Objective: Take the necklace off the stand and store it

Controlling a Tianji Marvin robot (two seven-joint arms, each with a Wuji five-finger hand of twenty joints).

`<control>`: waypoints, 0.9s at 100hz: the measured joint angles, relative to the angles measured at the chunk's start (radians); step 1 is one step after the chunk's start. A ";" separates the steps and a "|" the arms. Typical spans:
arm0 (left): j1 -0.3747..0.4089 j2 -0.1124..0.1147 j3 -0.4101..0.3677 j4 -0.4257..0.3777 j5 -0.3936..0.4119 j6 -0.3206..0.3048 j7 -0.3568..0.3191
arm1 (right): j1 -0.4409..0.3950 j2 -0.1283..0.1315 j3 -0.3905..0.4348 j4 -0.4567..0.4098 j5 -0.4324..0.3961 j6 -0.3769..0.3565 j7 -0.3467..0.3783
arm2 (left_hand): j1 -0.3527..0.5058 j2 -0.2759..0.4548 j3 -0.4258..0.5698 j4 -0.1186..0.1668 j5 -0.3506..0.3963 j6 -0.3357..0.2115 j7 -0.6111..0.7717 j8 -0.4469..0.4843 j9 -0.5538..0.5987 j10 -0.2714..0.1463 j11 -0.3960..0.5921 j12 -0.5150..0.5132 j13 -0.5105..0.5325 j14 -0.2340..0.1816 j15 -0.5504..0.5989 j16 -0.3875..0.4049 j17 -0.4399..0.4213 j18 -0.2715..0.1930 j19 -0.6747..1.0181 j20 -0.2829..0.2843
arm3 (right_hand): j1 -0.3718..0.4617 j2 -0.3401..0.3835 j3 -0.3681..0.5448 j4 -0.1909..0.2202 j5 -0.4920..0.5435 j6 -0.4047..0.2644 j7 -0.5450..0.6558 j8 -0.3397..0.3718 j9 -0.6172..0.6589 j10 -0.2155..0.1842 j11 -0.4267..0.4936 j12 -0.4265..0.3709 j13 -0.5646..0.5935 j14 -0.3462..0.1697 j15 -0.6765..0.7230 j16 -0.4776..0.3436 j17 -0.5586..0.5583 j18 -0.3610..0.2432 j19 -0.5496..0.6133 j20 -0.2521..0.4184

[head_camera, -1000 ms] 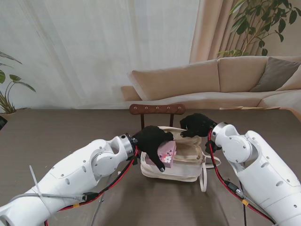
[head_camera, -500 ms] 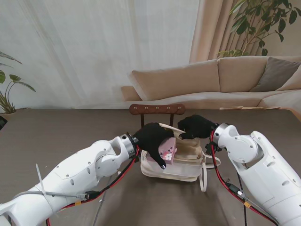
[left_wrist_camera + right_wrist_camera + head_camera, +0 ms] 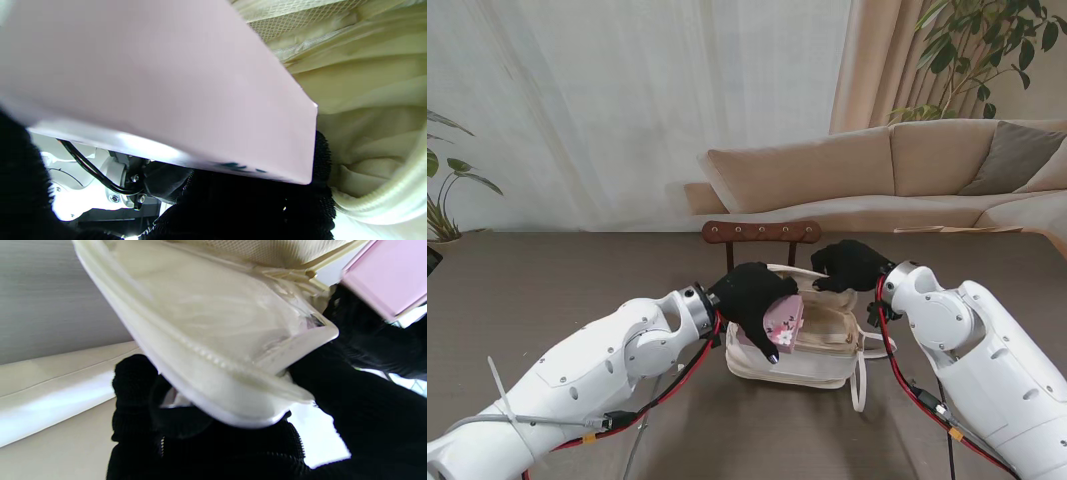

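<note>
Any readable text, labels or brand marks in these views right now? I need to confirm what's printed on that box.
Nothing legible.
Pink box in the left hand: a dark printed mark near its edge in the left wrist view, too blurred to read; the stand view shows only a flower pattern.
Cream bag, held by the right hand: no text visible.
Wooden stand: no text.
</note>
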 measured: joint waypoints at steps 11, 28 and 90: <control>0.015 0.009 -0.020 -0.030 -0.004 -0.009 -0.043 | 0.000 -0.008 -0.002 -0.006 -0.023 0.041 -0.032 | 0.000 0.000 0.000 0.000 0.000 0.000 0.000 0.000 0.000 0.000 0.000 0.000 0.000 0.000 0.000 0.000 -0.001 0.000 0.000 0.000 | 0.000 -0.001 0.000 -0.001 0.000 -0.001 -0.002 -0.001 0.008 0.000 0.000 0.000 0.000 0.000 0.020 0.022 0.000 0.000 0.000 0.000; 0.022 0.017 -0.028 -0.045 -0.051 -0.026 -0.091 | 0.007 -0.013 -0.013 -0.008 -0.010 0.092 -0.031 | 0.000 0.000 0.000 0.000 0.000 0.000 0.000 0.000 0.000 0.000 0.000 0.000 0.000 0.000 0.000 0.000 -0.001 0.000 0.000 0.000 | 0.000 -0.002 0.000 -0.001 0.001 -0.002 -0.002 -0.007 0.009 -0.001 0.000 0.000 0.000 0.000 0.051 0.035 0.000 0.006 0.000 0.000; 0.066 0.034 -0.085 -0.137 -0.038 -0.034 -0.133 | 0.046 -0.013 -0.055 -0.007 -0.023 0.201 0.010 | 0.000 0.000 0.000 0.000 0.000 0.000 0.000 0.000 0.000 0.000 0.000 0.000 0.000 0.000 0.000 0.000 -0.002 0.001 0.001 0.003 | 0.000 -0.002 0.000 -0.001 0.002 -0.002 -0.002 -0.019 0.010 -0.001 0.012 -0.010 0.000 0.001 0.065 0.043 0.000 0.011 0.000 0.001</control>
